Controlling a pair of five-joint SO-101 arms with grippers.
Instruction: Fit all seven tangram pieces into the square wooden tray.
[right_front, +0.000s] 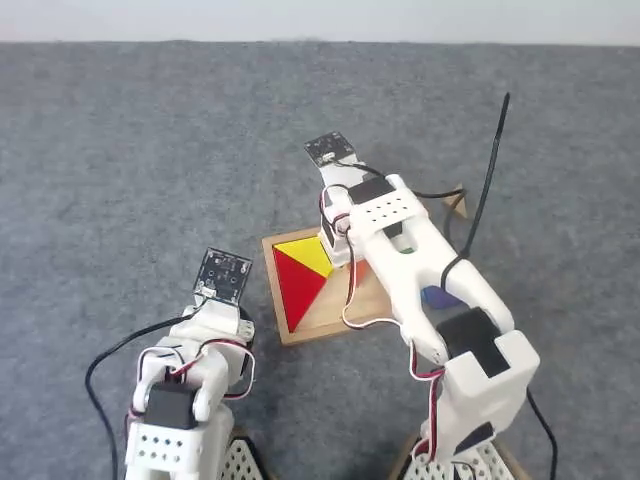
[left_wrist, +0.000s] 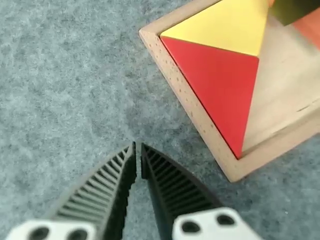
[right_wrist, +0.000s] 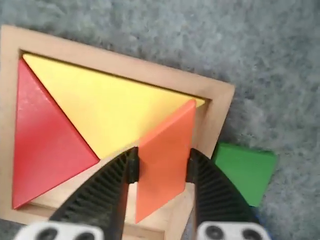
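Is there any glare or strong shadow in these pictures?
High view: even light, soft shadows on the grey mat. Left wrist view: no glare on the red triangle. Right wrist view: a thin shadow under the orange piece in the right gripper.

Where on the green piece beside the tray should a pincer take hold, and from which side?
Probably from straight above, since the green piece lies flat on the grey cloth. Close across the edges running away from the tray; the side facing the tray wall leaves little room for a finger.
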